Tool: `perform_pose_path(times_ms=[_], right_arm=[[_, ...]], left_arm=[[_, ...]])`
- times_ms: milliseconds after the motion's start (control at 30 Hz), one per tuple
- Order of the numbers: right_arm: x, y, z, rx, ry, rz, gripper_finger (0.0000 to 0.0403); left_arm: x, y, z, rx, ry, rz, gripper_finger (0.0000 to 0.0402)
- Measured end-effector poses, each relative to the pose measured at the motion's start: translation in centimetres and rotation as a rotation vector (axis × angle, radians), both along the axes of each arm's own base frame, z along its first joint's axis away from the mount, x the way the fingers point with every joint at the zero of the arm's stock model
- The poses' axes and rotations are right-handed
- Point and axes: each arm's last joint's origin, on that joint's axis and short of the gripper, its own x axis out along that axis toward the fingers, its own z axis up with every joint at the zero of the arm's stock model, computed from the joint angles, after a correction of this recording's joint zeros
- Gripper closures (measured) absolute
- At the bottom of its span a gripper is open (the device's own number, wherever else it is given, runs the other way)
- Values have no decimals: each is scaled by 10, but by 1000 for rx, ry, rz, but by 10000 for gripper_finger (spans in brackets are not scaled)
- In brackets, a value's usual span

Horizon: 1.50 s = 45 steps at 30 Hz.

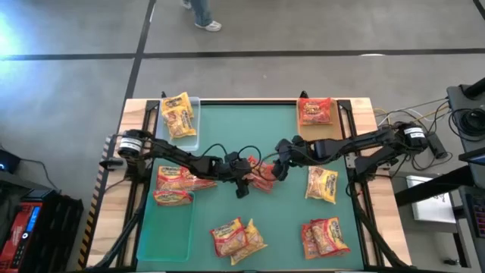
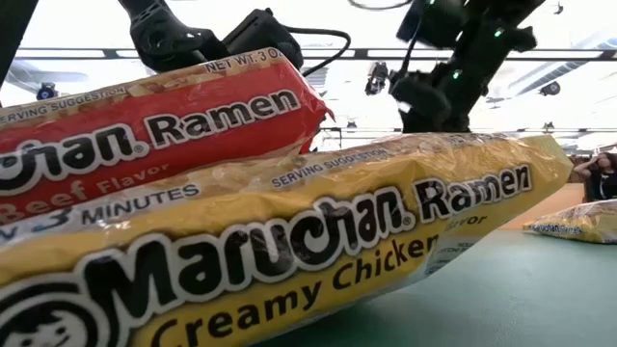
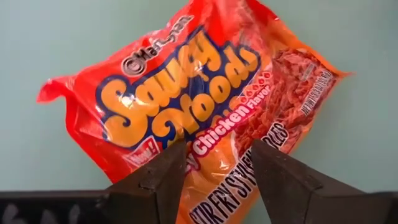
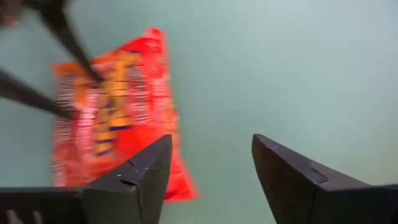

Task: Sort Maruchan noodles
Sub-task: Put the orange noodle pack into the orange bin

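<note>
A smooth grey concrete floor (image 1: 303, 76), crossed by dark lines, fills the upper part of the high view. At upper middle, a person's jeans and white shoe (image 1: 206, 21) show. The light wooden desk (image 1: 385, 189) carries a green mat (image 1: 250, 129). Cables (image 1: 413, 114) lie at right.

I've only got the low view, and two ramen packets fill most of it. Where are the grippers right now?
Observer: Both are at mid-table. The left gripper and the right gripper flank a red-orange packet.
Operator: Is the right one holding it?
Observer: No. Its fingers stand open over bare green mat, with the packet off to one side.
Operator: What's printed on that packet?
Observer: The left wrist view reads "Saucy Noods", chicken flavor.
</note>
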Motion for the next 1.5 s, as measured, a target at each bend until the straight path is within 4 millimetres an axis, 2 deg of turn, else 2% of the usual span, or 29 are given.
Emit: perform_pose_path(times_ms=[200, 400, 600, 1133, 1300, 1500], right_arm=[[7, -17, -8, 139, -27, 24, 158], [10, -25, -9, 242, -62, 60, 152], [14, -25, -11, 272, -82, 84, 151], [37, -20, -55, 444, -92, 198, 152], [39, -18, -61, 460, -79, 230, 165], [40, -16, -62, 461, -80, 240, 202]], left_arm=[[-4, -3, -4, 20, 5, 12, 251], [-5, -4, -5, 23, 7, 9, 257], [-5, -5, -5, 27, 7, 10, 259], [-5, -6, -5, 46, 7, 23, 259], [-5, -6, -5, 64, 4, 38, 259], [-5, -7, -4, 67, -7, 40, 259]])
